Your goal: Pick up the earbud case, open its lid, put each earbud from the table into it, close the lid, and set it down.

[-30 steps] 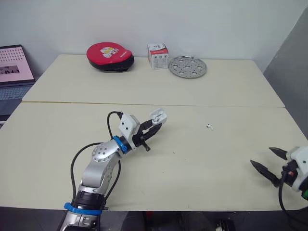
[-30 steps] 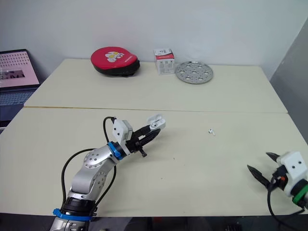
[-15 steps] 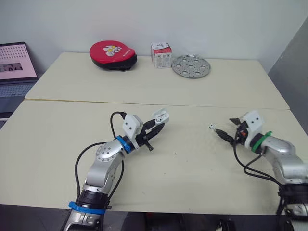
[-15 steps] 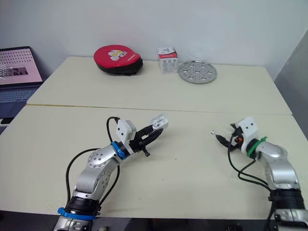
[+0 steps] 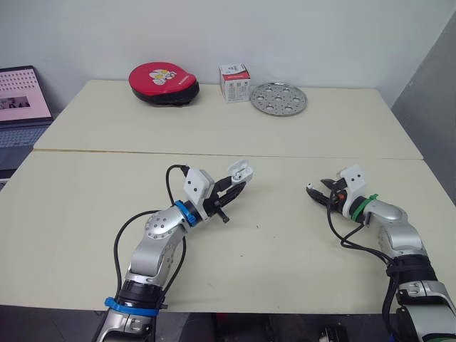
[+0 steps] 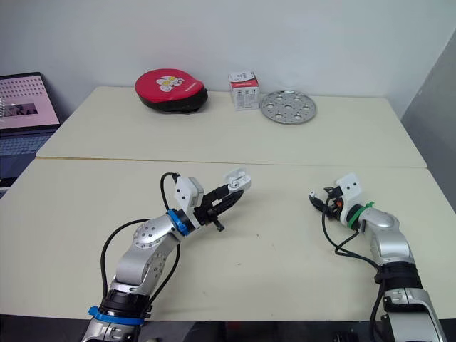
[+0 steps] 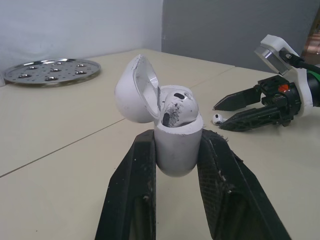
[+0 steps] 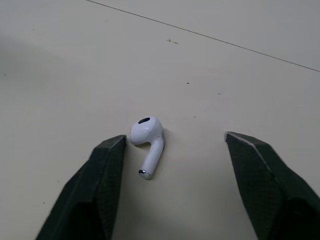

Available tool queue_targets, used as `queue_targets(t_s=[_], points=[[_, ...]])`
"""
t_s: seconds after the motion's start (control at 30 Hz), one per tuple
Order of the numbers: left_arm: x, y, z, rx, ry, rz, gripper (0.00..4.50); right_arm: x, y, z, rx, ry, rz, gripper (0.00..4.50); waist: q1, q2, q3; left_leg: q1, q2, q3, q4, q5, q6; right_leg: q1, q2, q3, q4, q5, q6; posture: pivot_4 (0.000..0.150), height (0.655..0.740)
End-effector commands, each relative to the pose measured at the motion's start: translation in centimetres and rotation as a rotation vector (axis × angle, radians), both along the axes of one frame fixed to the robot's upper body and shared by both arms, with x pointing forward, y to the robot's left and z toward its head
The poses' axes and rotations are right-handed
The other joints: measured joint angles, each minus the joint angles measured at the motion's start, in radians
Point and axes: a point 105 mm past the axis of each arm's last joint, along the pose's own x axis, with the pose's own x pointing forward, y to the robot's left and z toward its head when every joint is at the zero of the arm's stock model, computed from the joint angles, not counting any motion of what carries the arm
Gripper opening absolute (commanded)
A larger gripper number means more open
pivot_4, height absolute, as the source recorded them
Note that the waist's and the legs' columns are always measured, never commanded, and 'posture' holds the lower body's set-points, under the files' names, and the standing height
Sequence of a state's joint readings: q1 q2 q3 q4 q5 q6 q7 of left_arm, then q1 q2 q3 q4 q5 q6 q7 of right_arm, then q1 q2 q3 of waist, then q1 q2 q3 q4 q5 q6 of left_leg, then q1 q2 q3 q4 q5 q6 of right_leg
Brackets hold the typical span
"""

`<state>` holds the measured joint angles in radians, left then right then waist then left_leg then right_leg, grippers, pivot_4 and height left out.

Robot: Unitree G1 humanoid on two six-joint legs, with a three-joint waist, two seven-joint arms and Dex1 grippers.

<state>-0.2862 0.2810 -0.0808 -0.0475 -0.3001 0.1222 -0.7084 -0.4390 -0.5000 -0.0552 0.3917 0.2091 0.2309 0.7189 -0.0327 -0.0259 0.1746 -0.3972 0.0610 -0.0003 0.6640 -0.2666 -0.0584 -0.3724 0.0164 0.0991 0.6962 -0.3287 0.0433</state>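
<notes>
Head view first: the earbud case (image 5: pixel 239 171) is held up off the counter (image 5: pixel 285 249) by the left jaws, which are clenched on its lower half, roughly mid-counter. Off to the right a loose earbud (image 5: pixel 309 189) is lying on the counter. The right jaws are parked right at it, spread apart, with the tips low near the surface. The red pad (image 5: pixel 164 82), small box (image 5: pixel 234 82) and metal plate (image 5: pixel 278 98) are well apart at the far edge, so they're not involved.

Left wrist view: the case is pinched between the two black fingers, with its lid (image 7: pixel 134 90) flipped open and tilted back. What looks like one earbud (image 7: pixel 179 102) is already seated inside, though the dark smudge on it makes that hard to call for sure. The right jaws can be seen beyond, released, with the loose earbud just beside the tips.

Right wrist view: the loose earbud is bracketed by the open jaws, lying on its side and much closer to one finger than the other — whether it's touching can't be told. It's not gripped yet.

Progress-wise it's probably past halfway — pickup is done, the lid is open and one bud is likely in. The second bud has to be grabbed and dropped in, the lid shut and the case set down.
</notes>
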Motion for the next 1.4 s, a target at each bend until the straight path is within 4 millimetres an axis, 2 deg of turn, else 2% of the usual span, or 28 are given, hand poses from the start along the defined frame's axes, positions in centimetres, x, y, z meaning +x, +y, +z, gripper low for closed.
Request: queue_targets(t_s=[0.03, 0.17, 0.2, 0.43, 0.6, 0.7, 0.83, 0.9, 1.03, 1.33, 1.4], points=[[-0.3, -0.2, 1.2, -0.012, -0.051, -0.007, 0.78, -0.3, 1.1, -0.3, -0.002, 0.017, 0.038, 1.82, 0.000, 0.000, 0.000, 0.000, 0.000, 0.000, 0.000, 0.000, 0.000, 0.000, 0.000, 0.000, 0.000, 0.000, 0.000, 0.150, 0.7400], [-0.3, -0.4, 1.3, -0.012, -0.053, -0.012, 0.78, -0.5, 1.6, -0.5, -0.007, 0.030, 0.060, 0.44, 0.000, 0.000, 0.000, 0.000, 0.000, 0.000, 0.000, 0.000, 0.000, 0.000, 0.000, 0.000, 0.000, 0.000, 0.000, 0.150, 0.7400], [-0.3, -0.4, 1.3, -0.012, -0.054, -0.012, 0.78, -0.6, 1.6, -0.5, -0.009, 0.031, 0.064, 0.41, 0.000, 0.000, 0.000, 0.000, 0.000, 0.000, 0.000, 0.000, 0.000, 0.000, 0.000, 0.000, 0.000, 0.000, 0.000, 0.150, 0.7400], [-0.5, -0.3, 1.2, -0.011, -0.051, -0.008, 0.78, -2.4, 1.6, 0.6, -0.060, 0.028, 0.175, 0.41, 0.001, 0.000, 0.000, -0.001, 0.000, 0.000, 0.000, 0.000, 0.000, 0.000, 0.000, 0.000, -0.001, 0.000, 0.000, 0.150, 0.7400], [-0.9, -0.1, 1.1, -0.007, -0.047, -0.002, 0.78, -7.3, 2.3, 1.0, -0.173, 0.099, 0.435, 0.41, 0.004, 0.000, 0.000, -0.002, 0.000, -0.001, 0.000, 0.000, 0.000, 0.000, 0.000, -0.001, -0.003, 0.000, 0.000, 0.150, 0.7400], [-1.3, 0.1, 0.9, -0.004, -0.036, -0.002, 0.78, -10.5, 1.0, 0.6, -0.299, 0.182, 0.580, 0.41, 0.004, 0.001, 0.000, -0.002, -0.001, -0.001, 0.000, 0.000, 0.000, 0.000, -0.001, -0.001, -0.003, 0.000, 0.000, 0.150, 0.7400], [-1.6, 0.3, 0.7, 0.003, -0.025, -0.002, 0.78, -12.5, -2.1, 0.2, -0.484, 0.258, 0.701, 0.41, 0.004, 0.000, 0.001, -0.001, -0.001, -0.001, 0.001, 0.000, 0.000, 0.002, -0.001, -0.001, -0.005, 0.000, 0.000, 0.150, 0.7400], [-1.7, 0.4, 0.6, 0.005, -0.022, 0.001, 0.78, -12.9, -3.8, 0.3, -0.574, 0.284, 0.758, 0.41, 0.003, 0.000, 0.001, -0.001, -0.001, -0.001, 0.001, 0.000, 0.000, 0.002, -0.001, -0.001, -0.005, 0.000, 0.000, 0.150, 0.7400], [-2.0, 0.6, 0.6, 0.007, -0.019, 0.009, 0.78, -12.5, -4.9, 0.5, -0.659, 0.284, 0.830, 0.41, 0.000, 0.000, 0.001, 0.000, -0.001, -0.001, 0.001, 0.000, 0.000, 0.003, 0.000, 0.000, -0.005, 0.000, 0.000, 0.150, 0.7400], [-2.7, 0.9, 0.4, 0.014, -0.006, 0.026, 0.78, -12.2, -4.4, -0.2, -0.653, 0.312, 0.921, 0.41, 0.002, 0.000, 0.001, 0.001, 0.000, -0.001, 0.001, 0.000, 0.000, 0.003, 0.000, -0.001, -0.005, 0.000, 0.000, 0.150, 0.7400], [-2.9, 0.9, 0.4, 0.015, -0.002, 0.027, 0.78, -12.0, -4.3, -0.1, -0.645, 0.307, 0.916, 1.15, 0.001, 0.000, 0.001, 0.001, 0.000, -0.001, 0.001, 0.000, 0.000, 0.004, 0.000, -0.001, -0.004, 0.000, 0.000, 0.150, 0.7400]])
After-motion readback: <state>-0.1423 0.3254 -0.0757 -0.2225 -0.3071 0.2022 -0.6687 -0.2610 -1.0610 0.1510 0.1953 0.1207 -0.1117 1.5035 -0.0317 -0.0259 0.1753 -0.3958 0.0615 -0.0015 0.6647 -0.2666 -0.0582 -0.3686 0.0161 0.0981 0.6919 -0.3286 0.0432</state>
